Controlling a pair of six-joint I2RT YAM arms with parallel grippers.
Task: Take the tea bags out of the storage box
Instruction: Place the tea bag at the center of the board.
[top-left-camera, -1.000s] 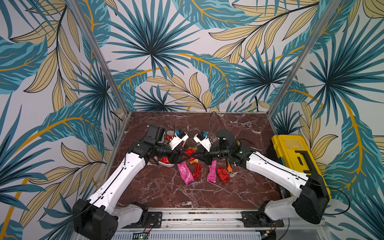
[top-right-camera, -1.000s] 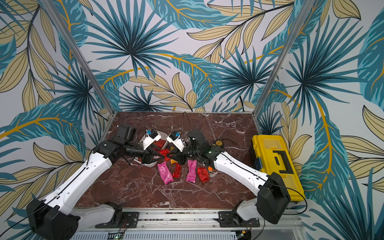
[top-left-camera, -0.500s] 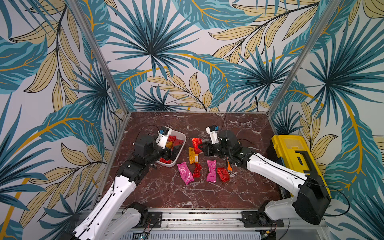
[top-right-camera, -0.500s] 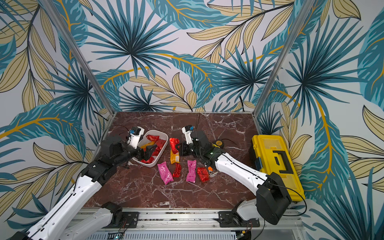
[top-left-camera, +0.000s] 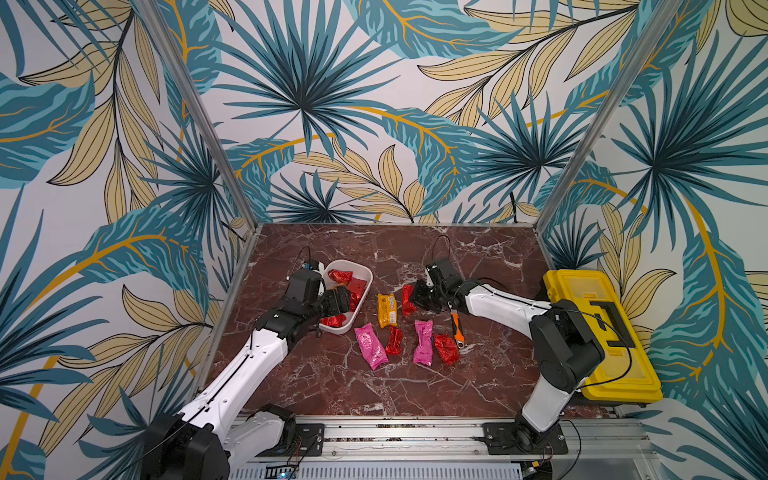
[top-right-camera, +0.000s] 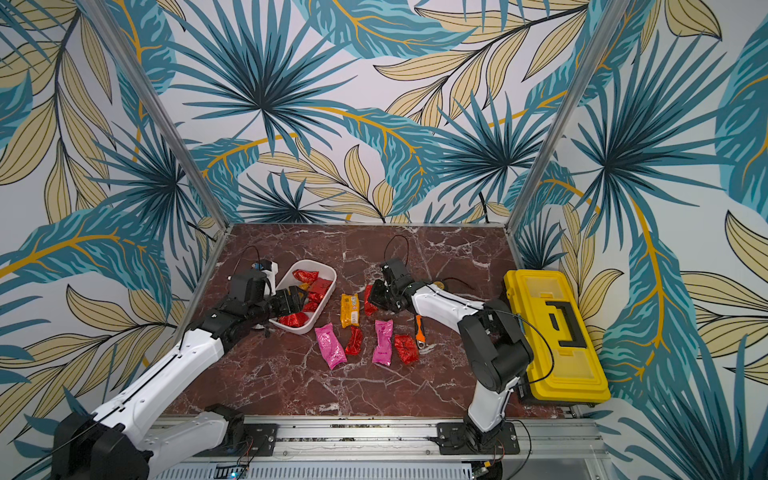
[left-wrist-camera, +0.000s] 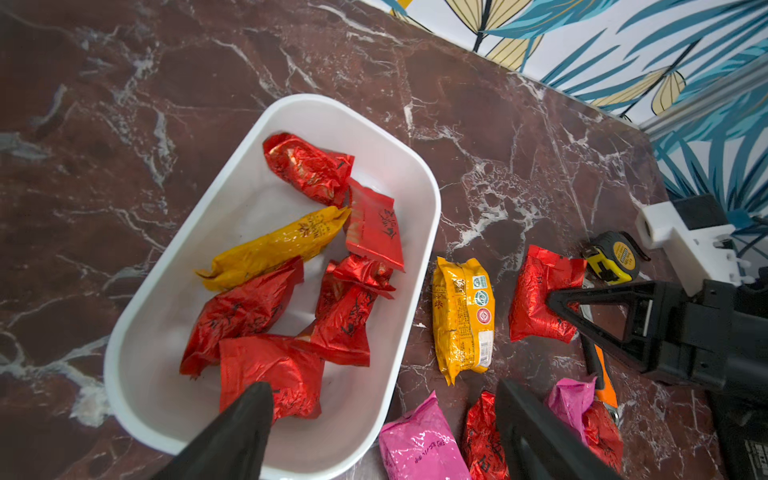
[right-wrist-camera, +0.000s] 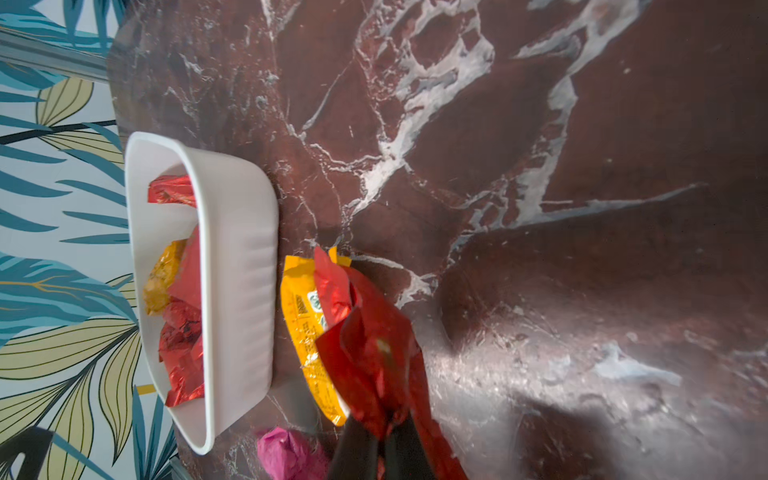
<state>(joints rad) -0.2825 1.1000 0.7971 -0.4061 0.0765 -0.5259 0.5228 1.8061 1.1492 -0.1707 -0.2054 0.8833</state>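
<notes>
The storage box (top-left-camera: 351, 262) (top-right-camera: 316, 262), a white tub, sits at the table's left. Several red tea bags (left-wrist-camera: 309, 170) and a yellow one (left-wrist-camera: 274, 249) lie in it. My left gripper (top-left-camera: 338, 301) (left-wrist-camera: 382, 386) is open over the box's near end, one finger (left-wrist-camera: 253, 407) above a red bag (left-wrist-camera: 270, 370), the other outside the rim. My right gripper (top-left-camera: 411, 300) (right-wrist-camera: 382, 432) is shut on a red tea bag (top-left-camera: 407, 298) (right-wrist-camera: 365, 345), low beside a yellow bag (top-left-camera: 386, 309) on the table. Two pink bags (top-left-camera: 370, 345) (top-left-camera: 423, 341) and two red ones (top-left-camera: 394, 340) (top-left-camera: 446, 348) lie nearer the front.
A big yellow toolbox (top-left-camera: 598, 332) fills the right edge. An orange-handled tool (top-left-camera: 456, 328) lies under my right arm, and a tape measure (left-wrist-camera: 615, 259) sits behind the held bag. Patterned walls close the left, back and right sides.
My left gripper has swung over the box's near end with its jaws wide. My right gripper has carried the red tea bag down and to the right, beside the yellow bag.
</notes>
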